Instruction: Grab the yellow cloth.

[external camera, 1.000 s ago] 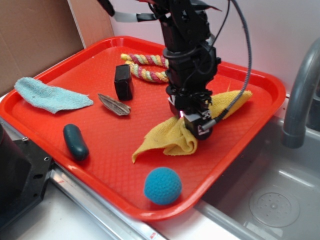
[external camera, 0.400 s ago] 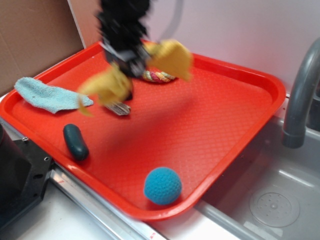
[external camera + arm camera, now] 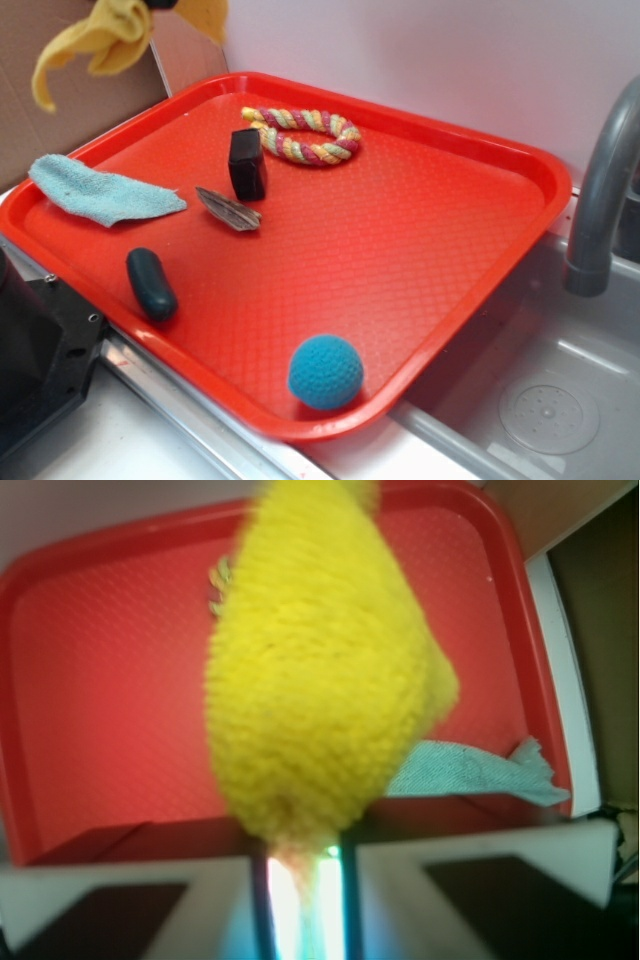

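The yellow cloth (image 3: 105,38) hangs in the air at the top left of the exterior view, above the red tray's (image 3: 420,250) left part. The arm itself is out of that frame. In the wrist view the yellow cloth (image 3: 320,670) fills the centre, bunched and dangling from my gripper (image 3: 300,865), whose jaws are shut on its top end. Below it lie the red tray (image 3: 100,680) and the light blue cloth (image 3: 470,772).
On the tray rest a light blue cloth (image 3: 100,190), a striped rope ring (image 3: 305,135), a black block (image 3: 246,163), a brown leaf-shaped piece (image 3: 228,208), a dark teal oblong (image 3: 151,283) and a blue ball (image 3: 325,371). A grey faucet (image 3: 600,190) and sink stand at the right.
The gripper lifted the yellow cloth off the tray's middle and carried it up and to the left, over the tray's left part. The arm has left the exterior view.
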You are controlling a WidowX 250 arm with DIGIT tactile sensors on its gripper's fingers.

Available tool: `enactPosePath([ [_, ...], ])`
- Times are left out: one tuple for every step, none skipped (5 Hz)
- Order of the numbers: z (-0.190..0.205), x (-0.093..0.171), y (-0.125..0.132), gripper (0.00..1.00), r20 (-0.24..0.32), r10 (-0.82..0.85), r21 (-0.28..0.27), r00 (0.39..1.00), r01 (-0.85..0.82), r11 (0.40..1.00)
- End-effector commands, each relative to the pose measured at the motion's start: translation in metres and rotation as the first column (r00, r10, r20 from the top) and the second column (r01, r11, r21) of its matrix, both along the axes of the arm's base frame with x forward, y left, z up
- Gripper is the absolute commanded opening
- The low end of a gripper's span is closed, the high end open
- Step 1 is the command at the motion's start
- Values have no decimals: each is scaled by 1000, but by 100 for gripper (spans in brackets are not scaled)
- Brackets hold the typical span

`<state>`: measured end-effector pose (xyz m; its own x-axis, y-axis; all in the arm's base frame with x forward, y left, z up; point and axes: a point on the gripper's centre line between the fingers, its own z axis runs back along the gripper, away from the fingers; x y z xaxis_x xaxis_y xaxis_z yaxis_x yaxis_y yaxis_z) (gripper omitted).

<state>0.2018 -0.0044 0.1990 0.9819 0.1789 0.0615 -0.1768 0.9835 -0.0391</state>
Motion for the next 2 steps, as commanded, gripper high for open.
enactPosePath([
  [22, -3, -15, 0, 74, 11, 29, 997, -13, 999],
  [18, -3, -17, 0, 60, 17, 33, 998, -19, 999],
])
